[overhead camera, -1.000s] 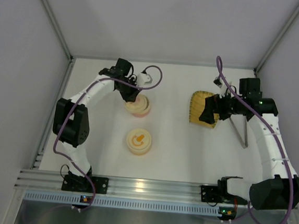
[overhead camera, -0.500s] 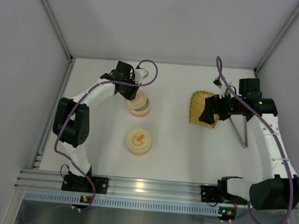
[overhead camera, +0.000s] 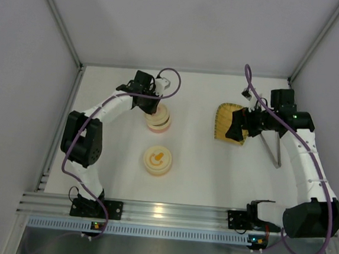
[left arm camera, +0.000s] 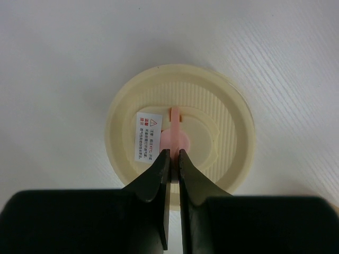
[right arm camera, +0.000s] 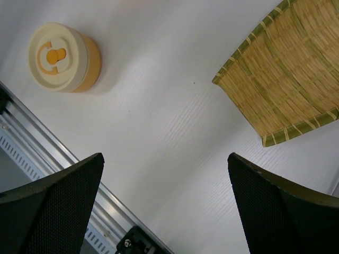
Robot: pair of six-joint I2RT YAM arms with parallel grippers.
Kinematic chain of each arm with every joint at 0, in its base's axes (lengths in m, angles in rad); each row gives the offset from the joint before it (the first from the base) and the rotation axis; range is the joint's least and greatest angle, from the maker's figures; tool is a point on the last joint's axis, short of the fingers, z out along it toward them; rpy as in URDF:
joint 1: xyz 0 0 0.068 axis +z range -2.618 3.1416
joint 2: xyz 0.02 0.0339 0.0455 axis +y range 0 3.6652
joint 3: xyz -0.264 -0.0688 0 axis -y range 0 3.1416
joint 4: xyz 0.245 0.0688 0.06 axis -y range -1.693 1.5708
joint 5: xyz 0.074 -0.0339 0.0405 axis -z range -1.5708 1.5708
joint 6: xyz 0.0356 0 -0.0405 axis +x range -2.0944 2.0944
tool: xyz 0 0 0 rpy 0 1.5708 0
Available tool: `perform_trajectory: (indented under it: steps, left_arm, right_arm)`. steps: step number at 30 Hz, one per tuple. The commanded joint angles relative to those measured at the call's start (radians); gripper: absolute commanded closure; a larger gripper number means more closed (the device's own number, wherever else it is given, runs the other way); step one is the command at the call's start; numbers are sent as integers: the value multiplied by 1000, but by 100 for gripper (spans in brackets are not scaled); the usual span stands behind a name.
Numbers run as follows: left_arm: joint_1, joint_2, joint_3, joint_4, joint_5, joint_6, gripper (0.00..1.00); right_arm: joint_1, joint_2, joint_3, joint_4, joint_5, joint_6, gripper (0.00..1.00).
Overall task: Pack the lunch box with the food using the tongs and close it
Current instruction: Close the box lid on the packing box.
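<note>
Two grippers in my charge, left gripper (left arm camera: 173,153) pinched shut on the pink tab (left arm camera: 174,138) of a round cream lid (left arm camera: 222,127) well left of the yellow woven tray (overhead camera: 223,123), right gripper (right arm camera: 164,159) spread wide and empty above that tray, slim grey metal tongs (overhead camera: 272,149) just right of it.

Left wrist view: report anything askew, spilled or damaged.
Nothing stands out. The cream lid looks whole and evenly round. The fingers of the left gripper pinch its pink tab, and the table around it shows no spill.
</note>
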Motion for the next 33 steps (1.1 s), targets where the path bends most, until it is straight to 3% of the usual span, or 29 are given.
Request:
perform_trajectory:
  steps: [1, 33]
  left_arm:
    - [-14, -61, -11, 39, -4, -14, 100]
    - [-65, -53, -25, 21, -56, 9, 100]
  right_arm:
    - [-16, -21, 4, 26, -14, 4, 1]
    - [-16, -15, -2, 32, -12, 8, 1]
